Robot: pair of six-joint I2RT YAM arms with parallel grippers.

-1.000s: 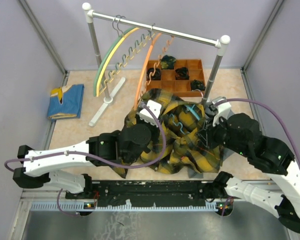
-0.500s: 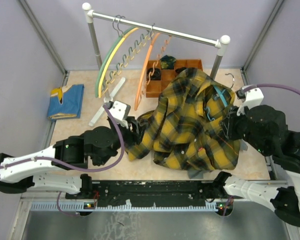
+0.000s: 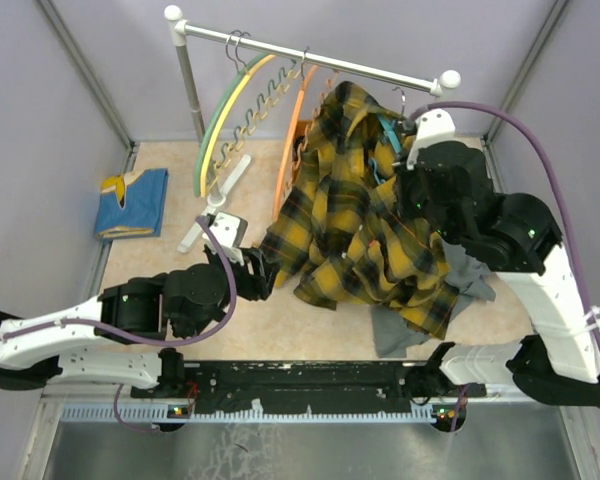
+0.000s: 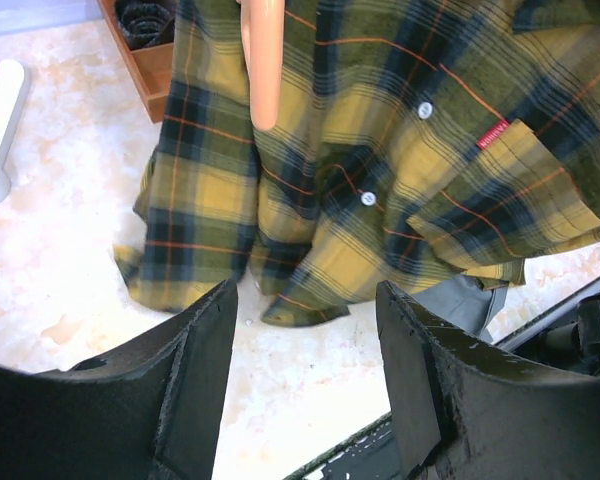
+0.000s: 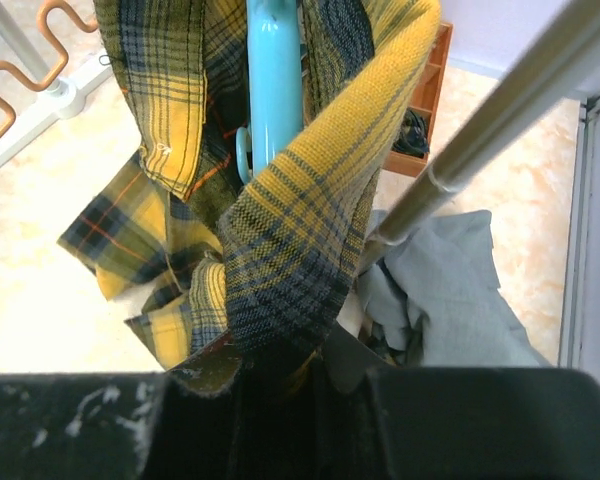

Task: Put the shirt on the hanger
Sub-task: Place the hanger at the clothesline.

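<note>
Evidently soft and floppy, the shirt (image 3: 360, 230) is best pinched by thick bunched cloth beside the hanger (image 5: 273, 90), as the right gripper (image 5: 270, 375) does; the left gripper (image 4: 305, 300) gapes empty

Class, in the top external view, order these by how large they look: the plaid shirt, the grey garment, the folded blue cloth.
1. The plaid shirt, clearly largest.
2-3. The folded blue cloth and grey garment look alike; the shirt partly covers the grey one, so unranked.

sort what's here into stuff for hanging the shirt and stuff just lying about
For the job: plaid shirt, blue hanger
Just lying about: grey garment, folded blue cloth, green hanger, orange hanger, wooden tray
</note>
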